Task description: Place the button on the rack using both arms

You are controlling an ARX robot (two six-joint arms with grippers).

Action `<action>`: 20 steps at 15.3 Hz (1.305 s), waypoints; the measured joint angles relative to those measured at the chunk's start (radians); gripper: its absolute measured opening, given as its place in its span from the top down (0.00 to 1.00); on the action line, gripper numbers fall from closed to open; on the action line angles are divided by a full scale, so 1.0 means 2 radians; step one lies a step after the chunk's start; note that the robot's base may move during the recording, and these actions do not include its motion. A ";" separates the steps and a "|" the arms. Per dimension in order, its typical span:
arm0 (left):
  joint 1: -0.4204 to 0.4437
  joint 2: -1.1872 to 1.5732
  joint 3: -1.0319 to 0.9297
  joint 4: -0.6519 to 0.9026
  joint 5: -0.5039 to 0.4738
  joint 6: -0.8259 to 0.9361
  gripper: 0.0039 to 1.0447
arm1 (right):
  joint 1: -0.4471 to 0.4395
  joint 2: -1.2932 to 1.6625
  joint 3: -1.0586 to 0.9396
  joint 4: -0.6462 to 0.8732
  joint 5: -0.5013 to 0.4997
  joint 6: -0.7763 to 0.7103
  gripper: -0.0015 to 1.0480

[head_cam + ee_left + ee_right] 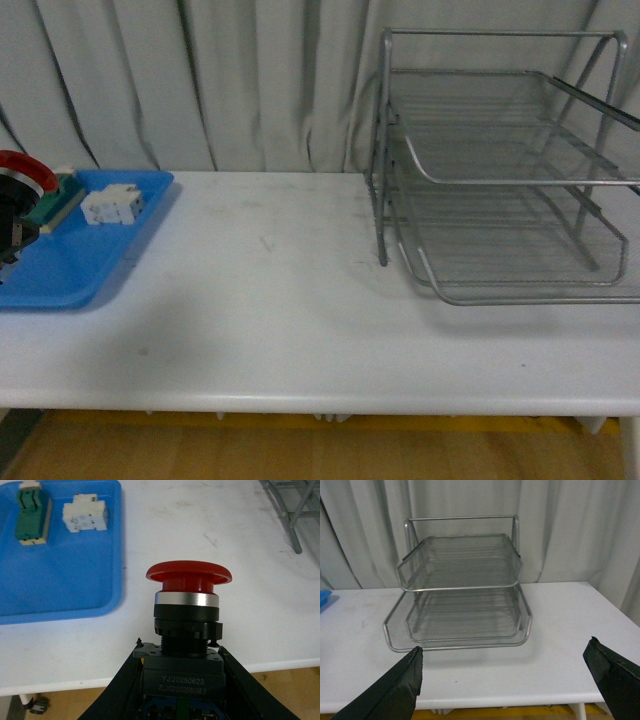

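Observation:
My left gripper (pixel 180 680) is shut on the button (pixel 187 605), its black fingers (pixel 117 690) clamped on the blocky black body, with the red cap up, above the table's front edge. In the front view the button (pixel 22 175) shows at the far left edge, over the blue tray. The silver wire rack (pixel 500 170) stands at the table's right and shows head-on in the right wrist view (pixel 460 590). My right gripper (pixel 502 680) is open and empty, its fingers (pixel 400 690) spread wide, facing the rack from in front of the table edge.
A flat blue tray (pixel 80 260) at the table's left holds a green-and-cream block (pixel 32 515) and a white blocky component (pixel 85 515). The white table (pixel 270 290) stretches between tray and rack. Grey curtains hang behind.

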 joint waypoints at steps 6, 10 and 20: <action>-0.007 0.003 0.000 0.004 0.003 0.000 0.66 | 0.000 0.000 0.000 -0.002 0.002 0.000 0.06; -0.047 0.038 0.027 0.004 -0.017 -0.006 0.66 | 0.000 0.000 0.000 0.000 0.002 0.000 0.06; -0.214 0.323 0.413 -0.089 -0.018 0.019 0.66 | 0.000 0.000 0.000 0.000 0.002 0.000 0.06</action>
